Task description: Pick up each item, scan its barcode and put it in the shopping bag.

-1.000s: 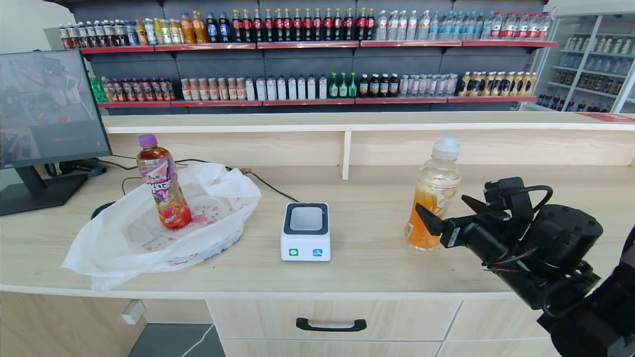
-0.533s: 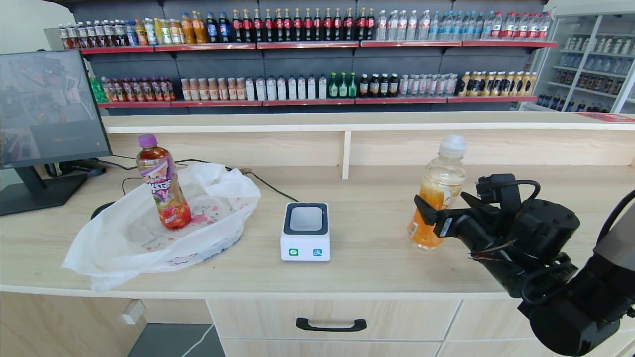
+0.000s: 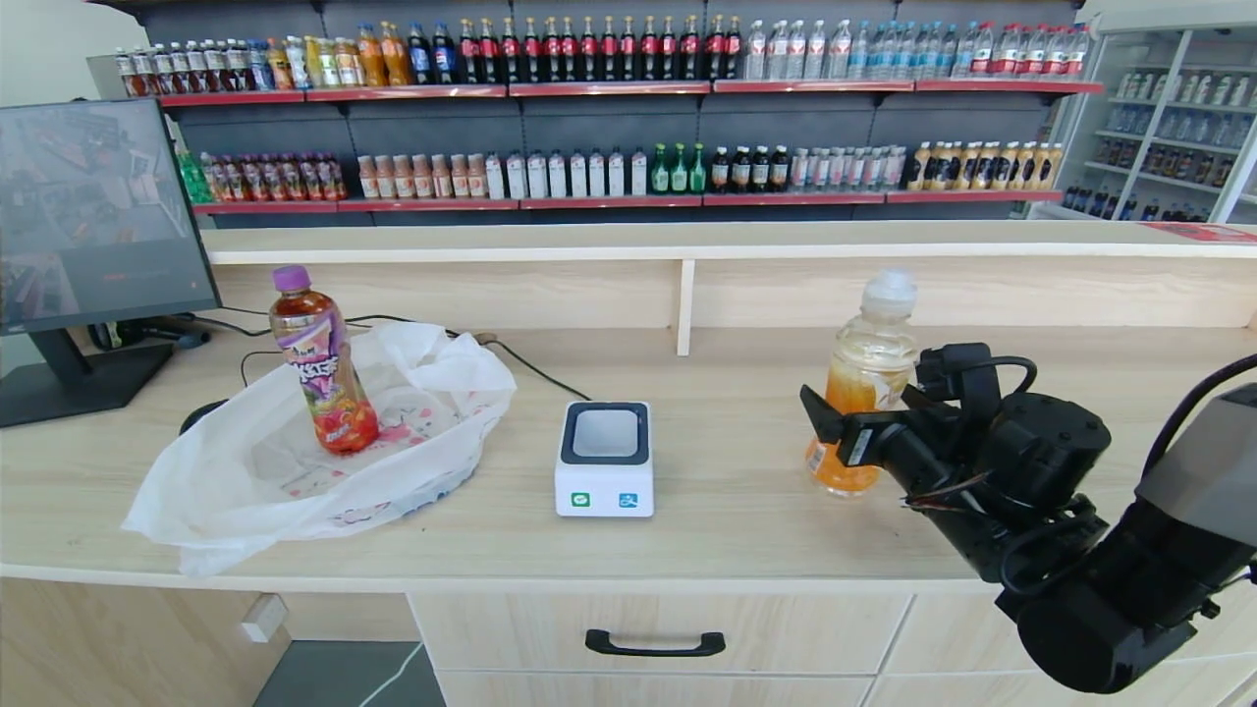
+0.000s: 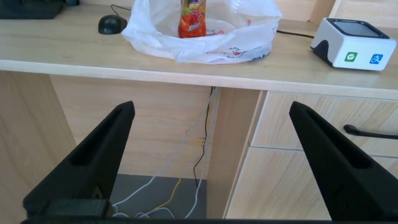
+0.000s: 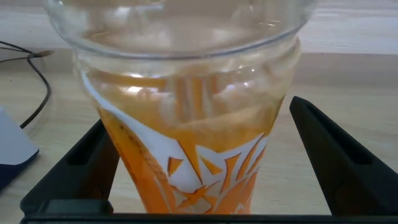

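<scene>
An orange drink bottle (image 3: 869, 358) with a white cap stands on the counter right of the scanner (image 3: 605, 457). My right gripper (image 3: 862, 398) is open around its lower half, one finger on each side. The right wrist view shows the bottle (image 5: 186, 74) close up between the spread fingers of that gripper (image 5: 198, 118). A red tea bottle (image 3: 324, 373) with a purple cap stands upright in the white shopping bag (image 3: 245, 471) at the left. My left gripper (image 4: 211, 109) hangs open below the counter edge, facing the bag (image 4: 205, 46) and the scanner (image 4: 351, 43).
A monitor (image 3: 93, 216) stands at the far left, with a black mouse (image 3: 201, 414) and cables behind the bag. A raised ledge (image 3: 687, 250) runs along the counter's back. A drawer handle (image 3: 655, 643) sits below the front edge. Drink shelves fill the background.
My right arm has pushed forward and left, so its open fingers now flank the orange bottle instead of standing just in front of it. The bottle has barely shifted.
</scene>
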Controlling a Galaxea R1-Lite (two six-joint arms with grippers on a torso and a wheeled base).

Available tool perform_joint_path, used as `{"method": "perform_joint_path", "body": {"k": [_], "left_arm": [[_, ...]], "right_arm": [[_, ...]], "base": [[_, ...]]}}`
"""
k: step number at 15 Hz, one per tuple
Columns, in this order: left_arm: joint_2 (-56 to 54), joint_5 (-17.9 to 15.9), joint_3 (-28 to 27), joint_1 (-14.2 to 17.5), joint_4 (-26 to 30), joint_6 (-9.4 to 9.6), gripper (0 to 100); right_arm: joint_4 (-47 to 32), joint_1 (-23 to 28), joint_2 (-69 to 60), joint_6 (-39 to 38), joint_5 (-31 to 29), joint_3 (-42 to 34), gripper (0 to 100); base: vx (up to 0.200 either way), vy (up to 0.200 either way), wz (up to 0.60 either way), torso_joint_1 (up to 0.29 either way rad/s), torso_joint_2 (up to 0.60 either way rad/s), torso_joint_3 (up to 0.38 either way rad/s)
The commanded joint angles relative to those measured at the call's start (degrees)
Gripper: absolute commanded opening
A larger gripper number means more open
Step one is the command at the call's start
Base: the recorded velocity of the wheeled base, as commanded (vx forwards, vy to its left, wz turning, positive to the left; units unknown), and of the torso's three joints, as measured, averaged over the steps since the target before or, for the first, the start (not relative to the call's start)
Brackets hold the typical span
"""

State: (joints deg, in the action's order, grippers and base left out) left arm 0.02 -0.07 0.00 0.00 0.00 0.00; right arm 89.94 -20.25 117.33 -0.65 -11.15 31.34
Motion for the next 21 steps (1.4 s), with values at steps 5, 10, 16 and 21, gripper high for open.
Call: {"method": "perform_joint_path", "body": {"k": [5,10,16,21], "left_arm": [[0.0,0.1,0.0,0.0,0.0,0.00,100],[0.0,0.0,0.0,0.0,0.0,0.00,100],[0.0,0.0,0.0,0.0,0.0,0.00,100],[0.0,0.0,0.0,0.0,0.0,0.00,100]], "right_arm": [[0.1,-0.1,1.5,0.2,0.1,2.6,100],[0.1,-1.3,2.8,0.1,0.1,4.3,100],[0.1,-1.6,5.4,-0.1,0.1,6.5,100],[0.1,-1.6,5.7,-0.1,0.1,6.9,100]], "base": [[0.000,0.000,0.00,0.000,0.00,0.000],[0.000,0.000,0.00,0.000,0.00,0.000],[0.000,0.000,0.00,0.000,0.00,0.000],[0.000,0.000,0.00,0.000,0.00,0.000]]}}
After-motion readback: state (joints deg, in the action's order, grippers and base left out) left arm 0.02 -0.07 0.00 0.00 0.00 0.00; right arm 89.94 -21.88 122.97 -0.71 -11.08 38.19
